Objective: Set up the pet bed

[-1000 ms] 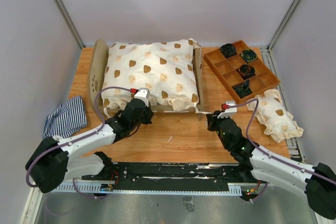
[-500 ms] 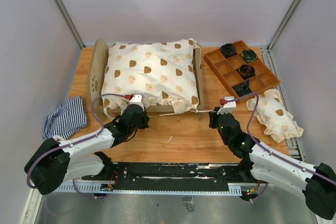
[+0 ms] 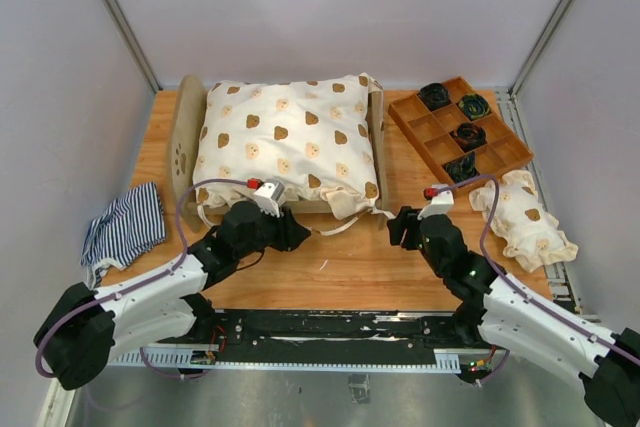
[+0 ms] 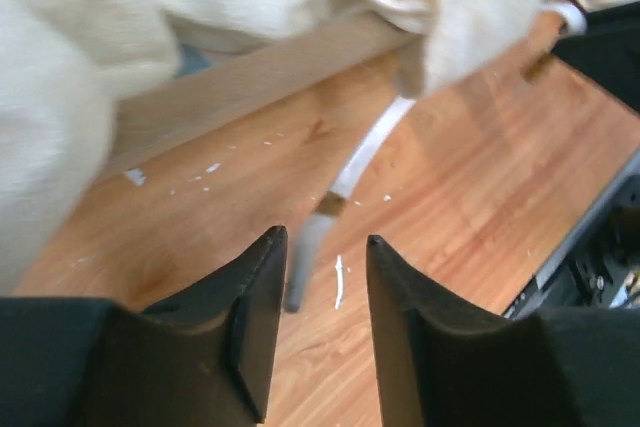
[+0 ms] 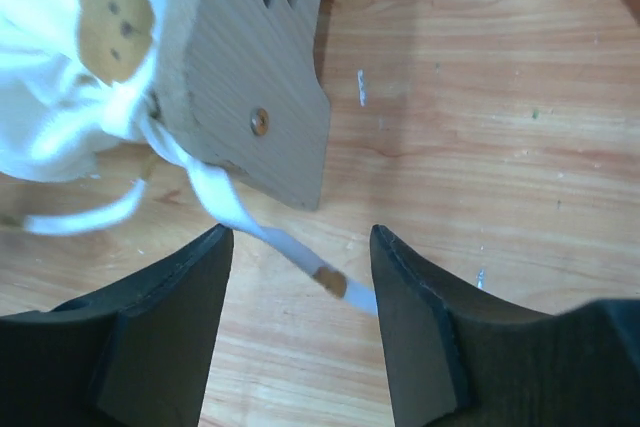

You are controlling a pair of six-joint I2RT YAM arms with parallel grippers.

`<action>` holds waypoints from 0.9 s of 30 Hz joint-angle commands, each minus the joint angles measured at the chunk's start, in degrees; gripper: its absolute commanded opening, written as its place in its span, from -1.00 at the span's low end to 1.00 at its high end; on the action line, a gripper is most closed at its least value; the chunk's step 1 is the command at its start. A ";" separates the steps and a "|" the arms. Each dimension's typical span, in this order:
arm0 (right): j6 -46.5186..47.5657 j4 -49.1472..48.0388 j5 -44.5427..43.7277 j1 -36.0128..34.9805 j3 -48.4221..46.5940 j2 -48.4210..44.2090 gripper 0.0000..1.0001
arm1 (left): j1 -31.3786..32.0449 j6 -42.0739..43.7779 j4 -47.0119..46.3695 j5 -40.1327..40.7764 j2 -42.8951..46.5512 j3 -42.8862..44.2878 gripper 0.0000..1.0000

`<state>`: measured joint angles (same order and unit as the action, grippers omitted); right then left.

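Note:
The pet bed's plywood frame point(image 3: 183, 137) stands at the back left of the table, headboard to the left. A cream bear-print cushion point(image 3: 285, 142) covers it. A white tie ribbon point(image 3: 340, 226) trails slack from the cushion's front right corner onto the table. My left gripper point(image 3: 290, 232) is open just in front of the bed's near rail point(image 4: 250, 82). The ribbon point(image 4: 365, 152) ends loose beyond its fingertips, and the gripper point(image 4: 322, 240) holds nothing. My right gripper point(image 3: 400, 227) is open by the footboard point(image 5: 255, 67). The ribbon's end point(image 5: 300, 257) lies loose between the fingers of this gripper point(image 5: 302, 237).
A brown wooden tray point(image 3: 412, 113) with dark rolled items in some compartments sits at the back right. A small bear-print pillow point(image 3: 525, 217) lies right of my right arm. A navy-and-white striped cloth point(image 3: 125, 225) lies at the left edge.
Both grippers were shut, with a ribbon pulled taut between them. Both have opened and the ribbon has dropped slack. The left gripper has shifted right and nearer.

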<state>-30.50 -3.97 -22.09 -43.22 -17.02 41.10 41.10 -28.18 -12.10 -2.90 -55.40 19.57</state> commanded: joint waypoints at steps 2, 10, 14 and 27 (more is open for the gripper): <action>-5.00 11.83 0.55 0.80 -5.97 -6.37 0.23 | 1.61 0.86 -0.91 -6.12 5.29 -0.11 0.12; -2.71 9.93 9.48 -0.26 -12.30 -4.04 0.06 | 1.61 3.47 16.90 16.55 13.10 8.93 0.51; 1.17 9.43 4.57 -6.63 -18.01 3.35 0.04 | 1.29 3.71 23.22 27.56 12.80 12.89 0.54; 12.90 3.36 -11.99 -20.23 -32.32 29.61 0.12 | -5.85 -0.78 24.91 23.44 12.88 15.07 0.51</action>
<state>-21.63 1.41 -28.58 -62.76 -46.04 65.80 36.16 -27.31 13.41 22.44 -42.24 33.12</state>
